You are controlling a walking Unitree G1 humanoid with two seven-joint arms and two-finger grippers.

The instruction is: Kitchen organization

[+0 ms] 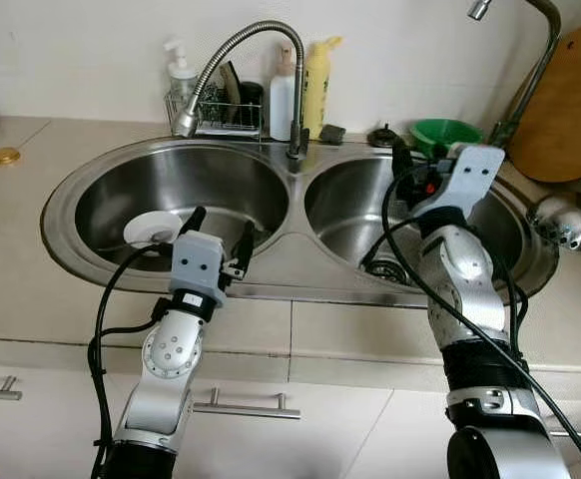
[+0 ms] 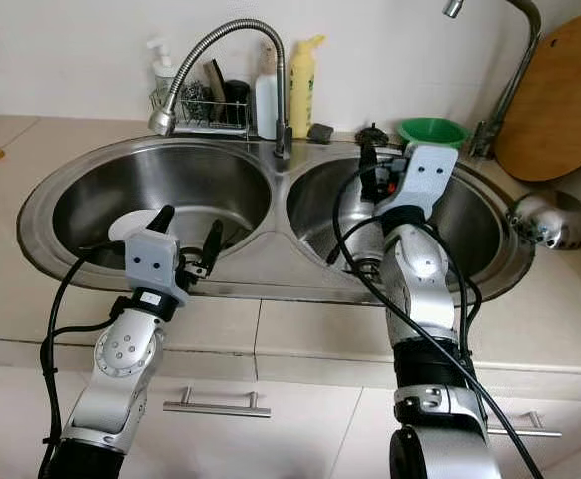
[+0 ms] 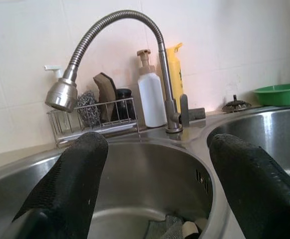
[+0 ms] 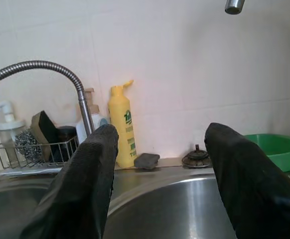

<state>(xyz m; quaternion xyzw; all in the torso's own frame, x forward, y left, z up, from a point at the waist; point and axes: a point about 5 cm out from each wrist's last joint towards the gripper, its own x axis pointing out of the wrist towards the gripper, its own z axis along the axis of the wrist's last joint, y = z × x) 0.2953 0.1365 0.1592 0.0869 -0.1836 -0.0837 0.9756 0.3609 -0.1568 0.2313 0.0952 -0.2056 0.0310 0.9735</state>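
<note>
From the head views, the left gripper [image 1: 218,232] hovers over the left basin's front rim, fingers spread and empty, pointing toward the tap and wall, the white plate [image 1: 151,229] lying inside the basin off to its left. Along the right wrist view, the right gripper [image 4: 157,164] hangs over the right basin, fingers likewise apart, facing the green bowl [image 4: 278,148] on the table.

Light: bright, even, soft daylight tone | Glare: highlights on the steel sink [image 1: 271,261] rim and basins | Shadows: faint, soft under arms | Focus: head views sharp; wrist views blur the near black fingers [image 3: 70,189]
</note>
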